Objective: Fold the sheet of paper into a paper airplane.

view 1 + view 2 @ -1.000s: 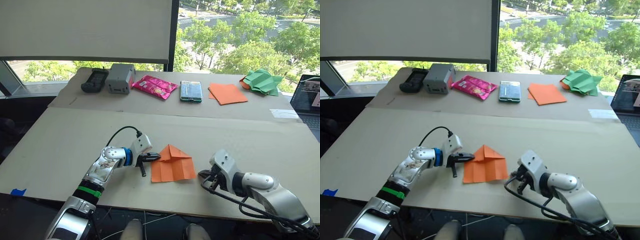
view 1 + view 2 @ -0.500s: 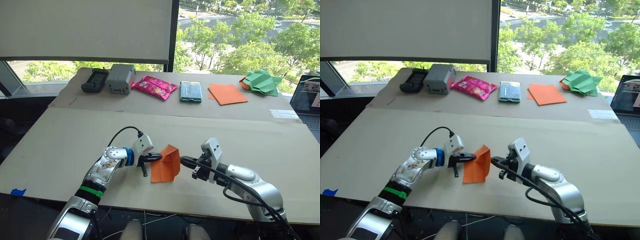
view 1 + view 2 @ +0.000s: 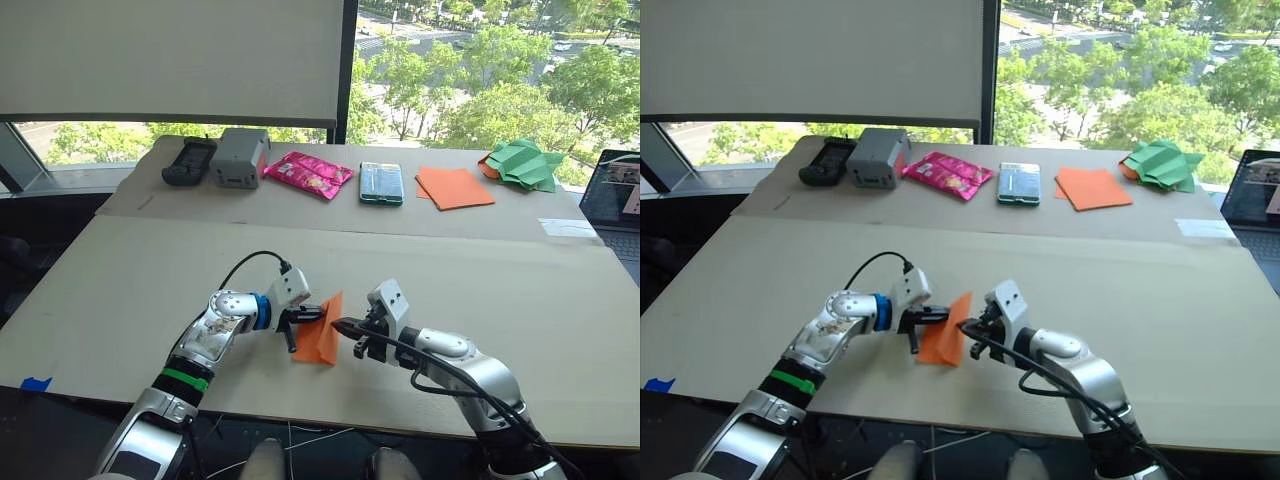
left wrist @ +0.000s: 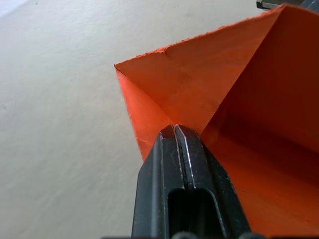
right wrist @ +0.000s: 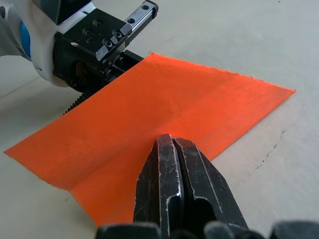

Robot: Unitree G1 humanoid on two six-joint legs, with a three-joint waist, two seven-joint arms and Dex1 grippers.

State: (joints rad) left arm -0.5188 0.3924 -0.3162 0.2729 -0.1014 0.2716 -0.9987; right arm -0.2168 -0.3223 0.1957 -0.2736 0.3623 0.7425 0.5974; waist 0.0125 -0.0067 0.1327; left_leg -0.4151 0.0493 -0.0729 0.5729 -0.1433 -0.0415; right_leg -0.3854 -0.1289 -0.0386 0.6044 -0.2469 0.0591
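Orange and creased, the sheet of paper is resting on the bench near its front edge, folded over so that it is standing nearly on edge between the two grippers. The left gripper is being reached in from the left with the forearm angled up across the bench, its jaws pressed together on a corner of the sheet. The right gripper is being extended leftward, the elbow bent and the arm lying low over the bench, its jaws closed with their tips pressing flat against the sheet's outer face. Along the far side of the bench, a stack of flat orange sheets and green paper shapes are lying well apart from the grippers.
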